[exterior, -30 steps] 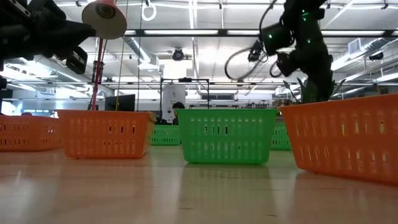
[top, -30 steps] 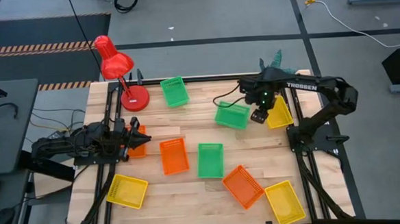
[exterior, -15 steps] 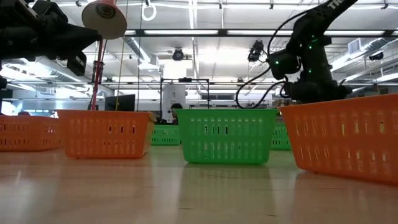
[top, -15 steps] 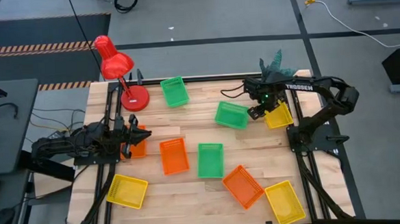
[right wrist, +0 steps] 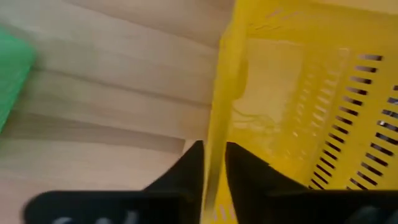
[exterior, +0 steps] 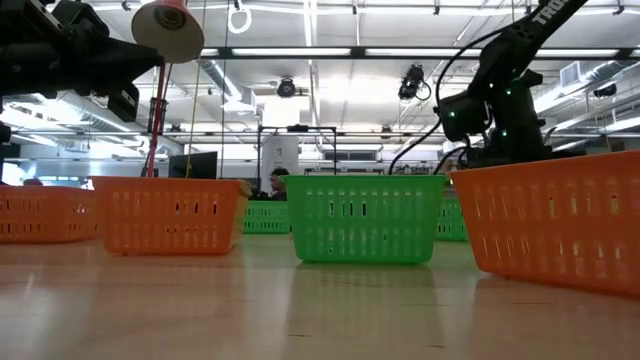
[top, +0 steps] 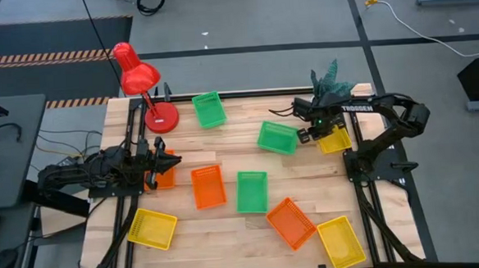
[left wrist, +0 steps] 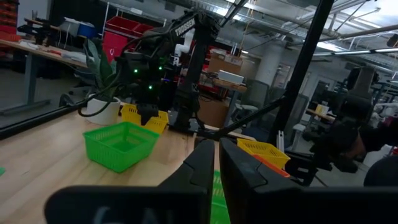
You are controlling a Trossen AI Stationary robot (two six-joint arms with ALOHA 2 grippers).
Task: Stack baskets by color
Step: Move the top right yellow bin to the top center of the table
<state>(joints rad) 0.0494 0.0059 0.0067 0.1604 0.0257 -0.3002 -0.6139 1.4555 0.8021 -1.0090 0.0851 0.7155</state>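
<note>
Yellow basket (right wrist: pixel 292 93) wall clamped edgewise in right jaws.

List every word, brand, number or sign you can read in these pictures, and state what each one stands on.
"TROSSEN": white letters on the right arm in the high view.
White letters on the same arm in the left wrist view: "TROSSEN", the same brand.
White letters at the low view's top edge, on that arm: cut off, "TROS" readable.
Baskets, red lamp and table: no text seen.
</note>
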